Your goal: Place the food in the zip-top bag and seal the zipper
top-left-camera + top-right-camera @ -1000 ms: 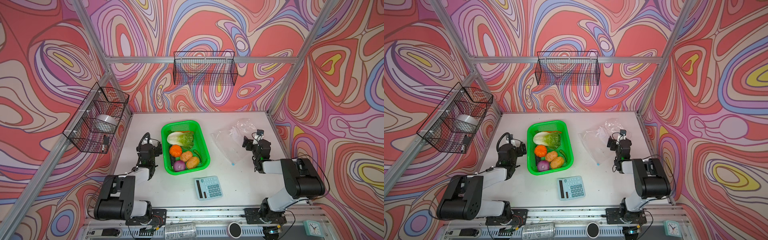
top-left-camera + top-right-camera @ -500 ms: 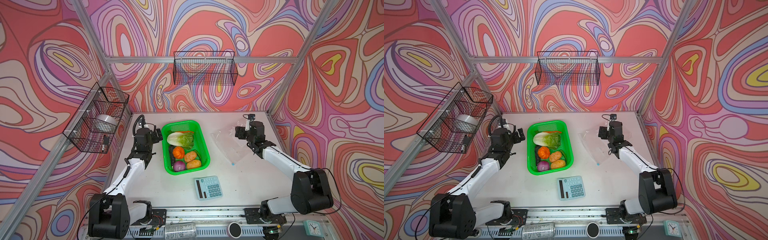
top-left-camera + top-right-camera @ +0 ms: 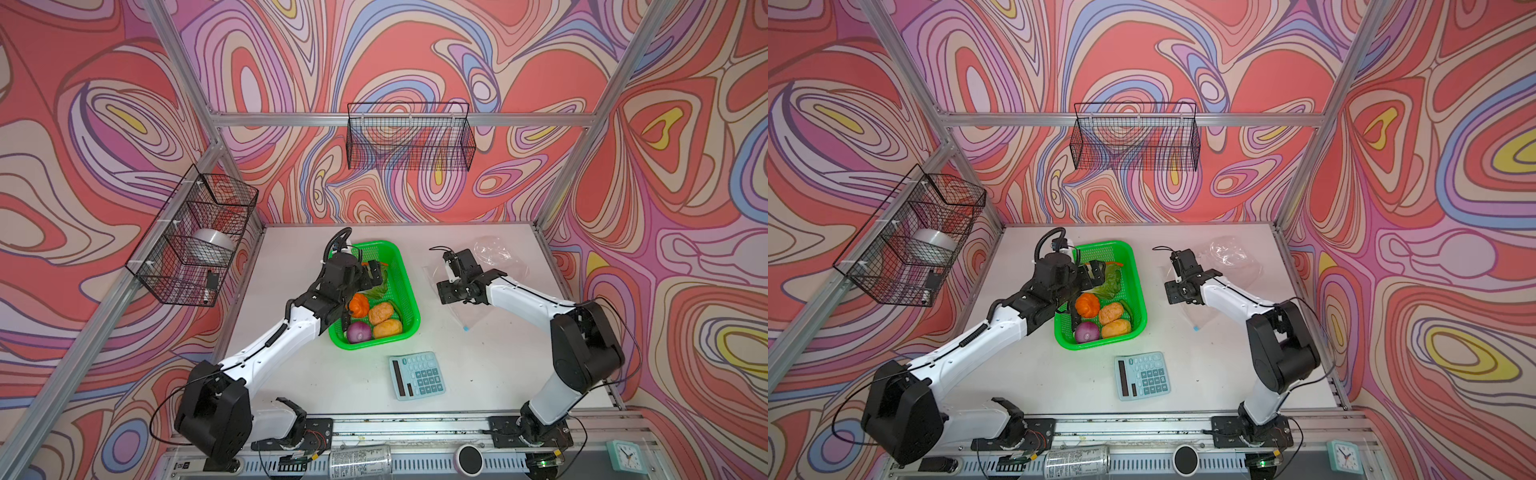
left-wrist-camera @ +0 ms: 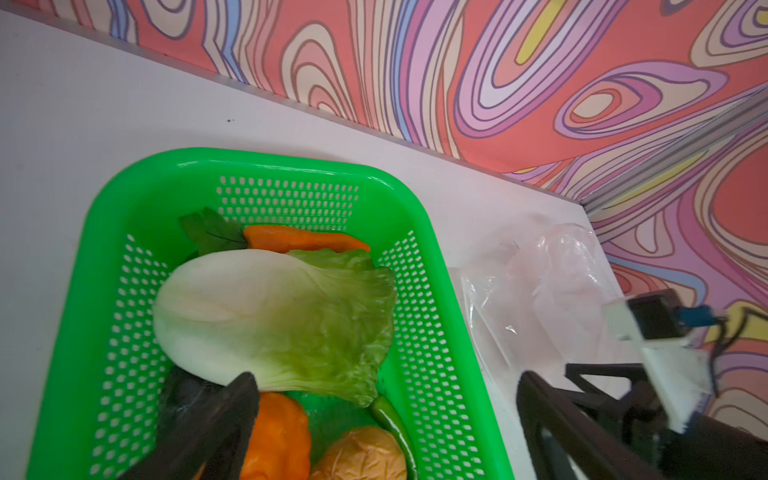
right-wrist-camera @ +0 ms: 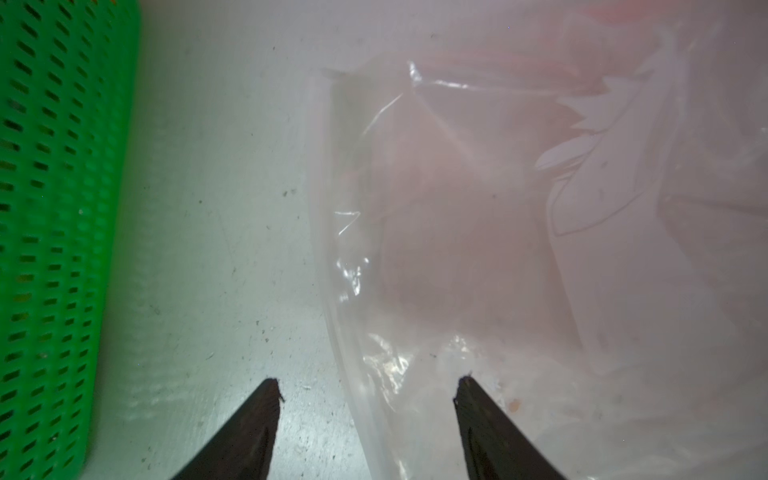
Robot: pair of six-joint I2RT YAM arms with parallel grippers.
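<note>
Arms have reached out: left gripper gapes empty over cabbage; right gripper, narrowing, empty, straddles bag edge at basket's 3 o'clock; loading can begin

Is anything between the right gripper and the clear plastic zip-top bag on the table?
Nothing visible does. The open right gripper straddles the clear crinkly zip-top bag at its edge, one fingertip over plastic, one over bare white table. The green perforated plastic basket stands apart, off to one side.
</note>
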